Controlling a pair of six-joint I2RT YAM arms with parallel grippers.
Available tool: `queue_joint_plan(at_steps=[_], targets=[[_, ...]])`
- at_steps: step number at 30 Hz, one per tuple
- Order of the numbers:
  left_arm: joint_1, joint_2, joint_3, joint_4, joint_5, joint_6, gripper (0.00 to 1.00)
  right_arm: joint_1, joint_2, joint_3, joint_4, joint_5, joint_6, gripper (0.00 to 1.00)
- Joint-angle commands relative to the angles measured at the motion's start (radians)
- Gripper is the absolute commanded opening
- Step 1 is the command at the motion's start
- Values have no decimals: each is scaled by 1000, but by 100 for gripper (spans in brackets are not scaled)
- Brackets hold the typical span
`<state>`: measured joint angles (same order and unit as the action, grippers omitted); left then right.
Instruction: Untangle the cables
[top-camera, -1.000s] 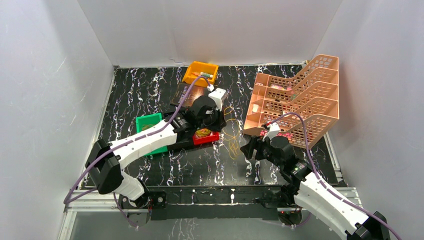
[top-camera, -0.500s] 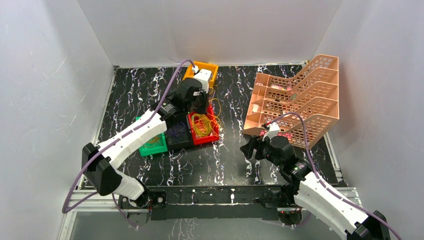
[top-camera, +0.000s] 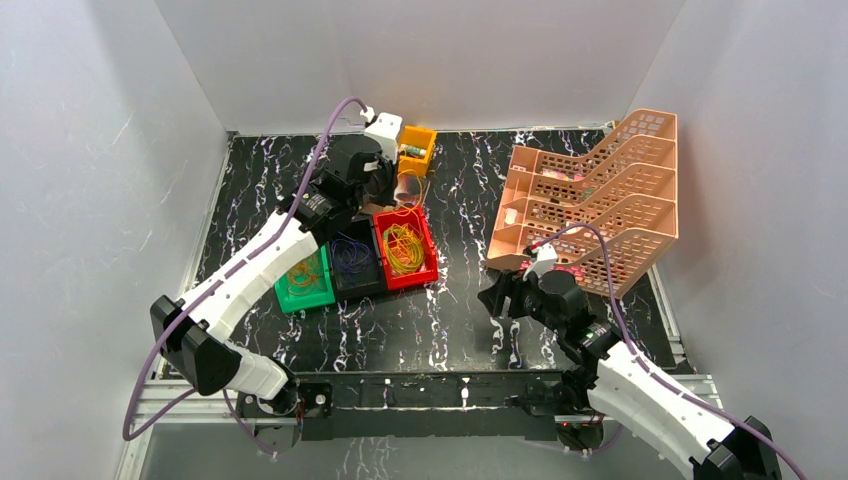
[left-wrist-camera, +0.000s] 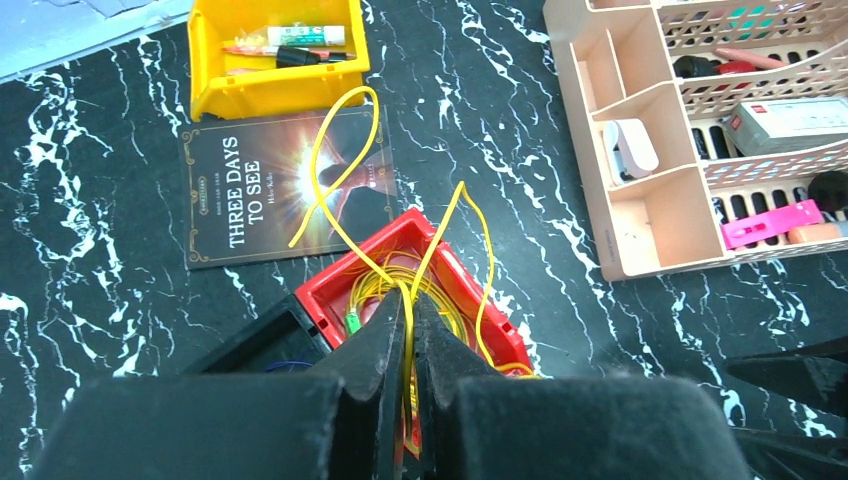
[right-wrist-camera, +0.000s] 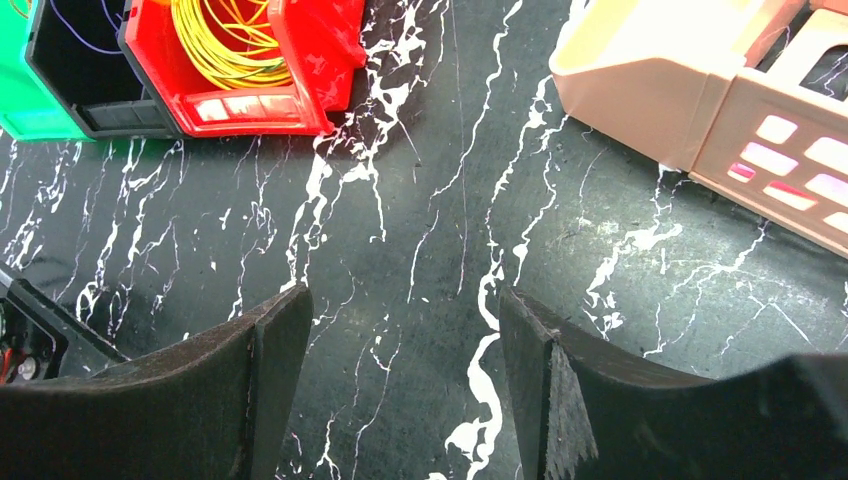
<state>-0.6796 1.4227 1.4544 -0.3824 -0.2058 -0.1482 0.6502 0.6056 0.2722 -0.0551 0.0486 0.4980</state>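
the counter (top-camera: 450, 320) is black with white marble veins. the cables (top-camera: 403, 247) are yellow. one bin (top-camera: 412, 281) is red, its neighbours black (top-camera: 360, 288) and green (top-camera: 310, 298). the rack (top-camera: 600, 200) is peach; the book (left-wrist-camera: 250, 190) is dark with pale lettering.

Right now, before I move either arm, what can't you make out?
Top view: how the left gripper closes, hidden under its own wrist.
Left wrist view: where the yellow cable runs below the grip, hidden by the gripper body.
Green bin: contents too small from the top, cut off at the right wrist view's edge.
Black bin: contents too small to count.
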Motion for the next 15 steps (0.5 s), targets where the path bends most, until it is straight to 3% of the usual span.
queue_joint_plan(at_steps=[1,15], targets=[[16,-43,31,-1,-20,44,0,5,4,6,68,-10,6,77],[67,26,-81,161,12,82,0,4,27,1,84,-25,5,77]])
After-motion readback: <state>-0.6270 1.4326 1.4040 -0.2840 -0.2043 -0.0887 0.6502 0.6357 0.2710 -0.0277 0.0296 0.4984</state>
